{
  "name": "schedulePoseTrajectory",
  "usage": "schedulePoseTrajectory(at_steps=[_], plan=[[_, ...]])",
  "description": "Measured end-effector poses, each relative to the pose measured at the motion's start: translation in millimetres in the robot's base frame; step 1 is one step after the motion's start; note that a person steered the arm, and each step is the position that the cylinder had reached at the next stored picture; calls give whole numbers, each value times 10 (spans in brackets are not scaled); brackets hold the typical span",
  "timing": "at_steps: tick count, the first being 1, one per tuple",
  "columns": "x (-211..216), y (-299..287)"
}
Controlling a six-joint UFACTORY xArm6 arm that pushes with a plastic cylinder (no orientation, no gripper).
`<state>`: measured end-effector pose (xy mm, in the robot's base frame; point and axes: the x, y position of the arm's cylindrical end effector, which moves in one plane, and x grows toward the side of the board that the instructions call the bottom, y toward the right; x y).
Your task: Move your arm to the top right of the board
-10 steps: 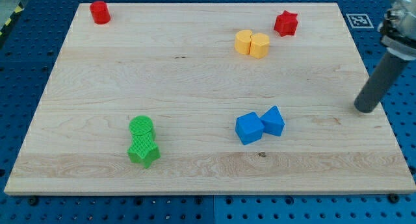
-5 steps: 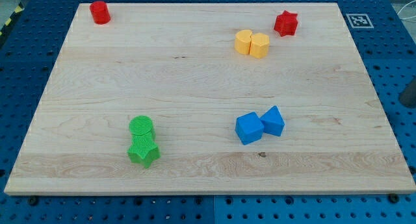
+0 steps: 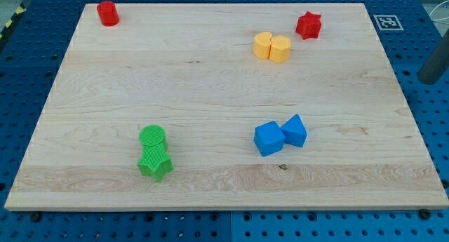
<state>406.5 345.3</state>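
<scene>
My tip (image 3: pixel 428 80) shows at the view's right edge, off the wooden board (image 3: pixel 210 81), over the blue pegboard to the right of the board's upper half. It touches no block. The red star block (image 3: pixel 308 25) lies nearest, near the board's top right. Two yellow blocks (image 3: pixel 271 47) sit side by side left of the star. A red cylinder (image 3: pixel 107 13) stands at the top left. A blue cube (image 3: pixel 269 139) and a blue wedge-like block (image 3: pixel 295 130) touch at the lower middle. A green cylinder (image 3: pixel 152 137) and a green star (image 3: pixel 156 164) touch at the lower left.
A black-and-white marker tag (image 3: pixel 387 22) sits on the pegboard just past the board's top right corner. The blue pegboard (image 3: pixel 431 144) surrounds the board on all sides.
The rod went from near the board's right edge out toward the view's right, then moved up the right edge. No block has moved.
</scene>
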Motion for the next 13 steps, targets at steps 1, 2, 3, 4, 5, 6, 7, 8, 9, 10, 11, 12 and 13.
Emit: schedulePoseTrajectory(at_steps=[1, 2, 3, 4, 5, 6, 7, 8, 9, 10, 11, 12, 13], plan=[[-33, 0], [-155, 0], [-285, -6], [-512, -79], [-631, -166], [-631, -172], [-631, -210], [-631, -214], [-635, -214], [-692, -214], [-692, -214], [-752, -214], [-829, -214]])
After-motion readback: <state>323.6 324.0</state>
